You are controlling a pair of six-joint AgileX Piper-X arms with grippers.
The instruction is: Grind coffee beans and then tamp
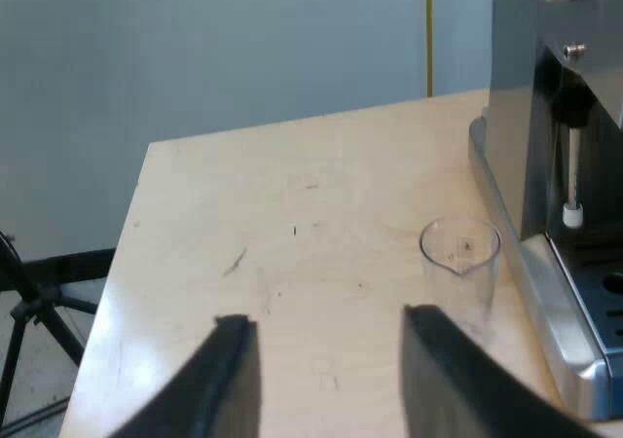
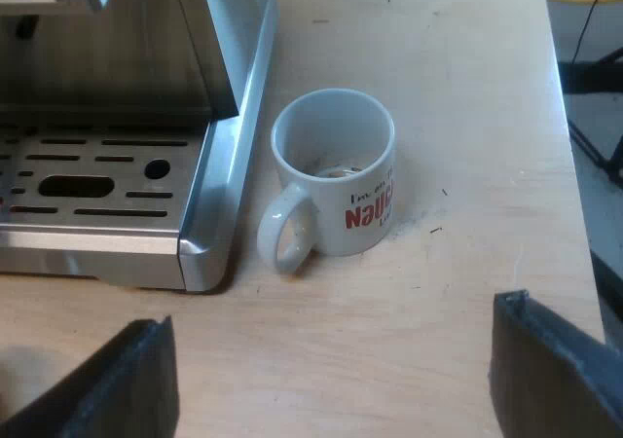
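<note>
Left pincer [image 1: 326, 365] hangs above the pale wooden bench [image 1: 292, 214] with its two black fingers set apart and nothing between them. Bare bench surface, marked with a few small dark scratches, shows in the gap between the fingers. Beyond one fingertip stands the clear measuring glass [image 1: 460, 253] with a pouring lip. It is upright, rests on the bench and sits just beside the base of the brushed-steel espresso machine [image 1: 526, 117]. No finger touches the glass. At the machine's front a thin steam wand [image 1: 573, 180] with a white tip points down over the metal drip tray [image 1: 560, 321]. Past the bench edge a black tripod leg [image 1: 29, 307] stands on the floor before a grey-blue wall [image 1: 243, 39].

Right pincer [image 2: 331, 370] is likewise unloaded – its black fingers are spread wide and hold nothing. It hangs over the bench near the corner of the machine's base. Beyond the gap between the fingers stands the white ceramic mug [image 2: 336, 170] with red lettering. The mug is upright with its handle turned toward the pincer. It sits just beside the steel rim of the drip tray; whether the two touch cannot be told. Something small and brownish lies in the mug's bottom, and what it is cannot be determined. The slotted steel grate [image 2: 88, 180] lies flat in the tray.
</note>
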